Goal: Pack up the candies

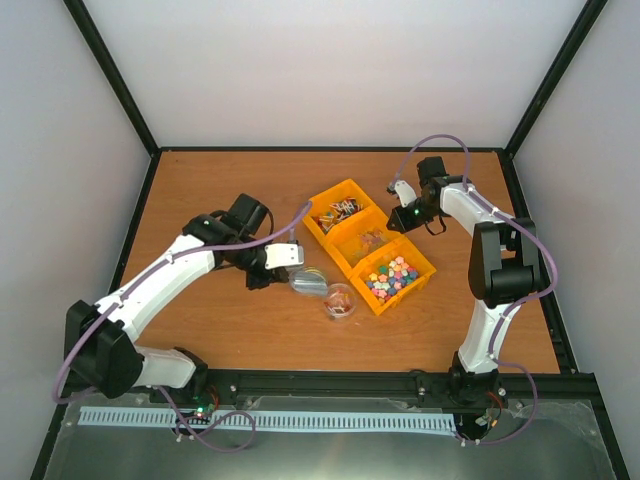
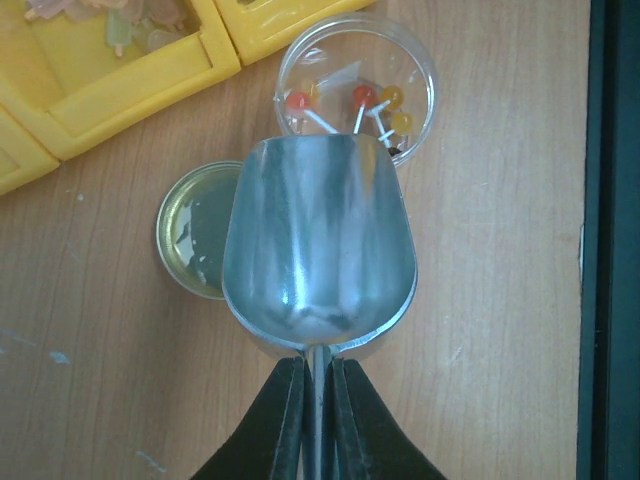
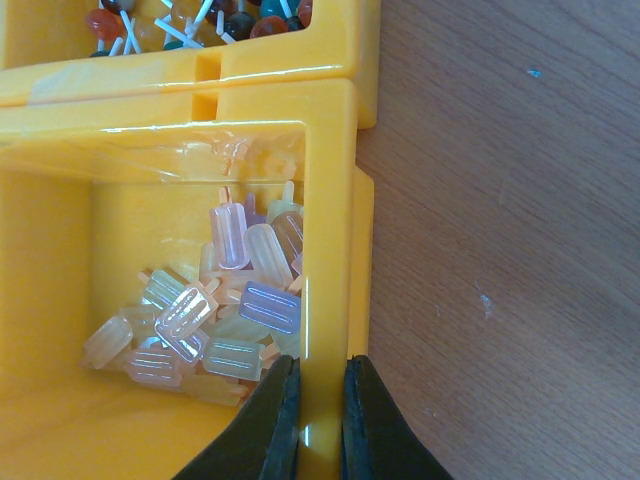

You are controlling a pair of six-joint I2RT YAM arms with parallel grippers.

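We see the left gripper (image 2: pixel 318 368) clamped on the empty scoop (image 2: pixel 320 250), just beside the clear cup (image 2: pixel 428 70) holding the candies (image 2: pixel 364 96). Beyond that cup, the right gripper (image 3: pixel 320 372) pinches the wall of a yellow bin (image 3: pixel 330 200).

The table (image 1: pixel 230 340) is orange-brown wood grain. The middle bin (image 3: pixel 330 250) is yellow, and its popsicle sweets (image 3: pixel 230 320) are translucent pale pink, lilac and peach. The near bin (image 1: pixel 410 290), also yellow, has a mix (image 1: pixel 392 275) of pink, yellow, green and white. The scoop (image 2: pixel 320 230) is shiny silver. The clear cup (image 2: pixel 415 60) shows red, orange and yellow candies (image 2: pixel 365 97) on white sticks. The lid (image 2: pixel 195 240) is shiny grey, rimmed gold. The left gripper (image 2: pixel 318 365) and right gripper (image 3: pixel 320 365) are black. The arms (image 1: pixel 165 275) are white with black joints, and the cables (image 1: pixel 440 138) are lilac.
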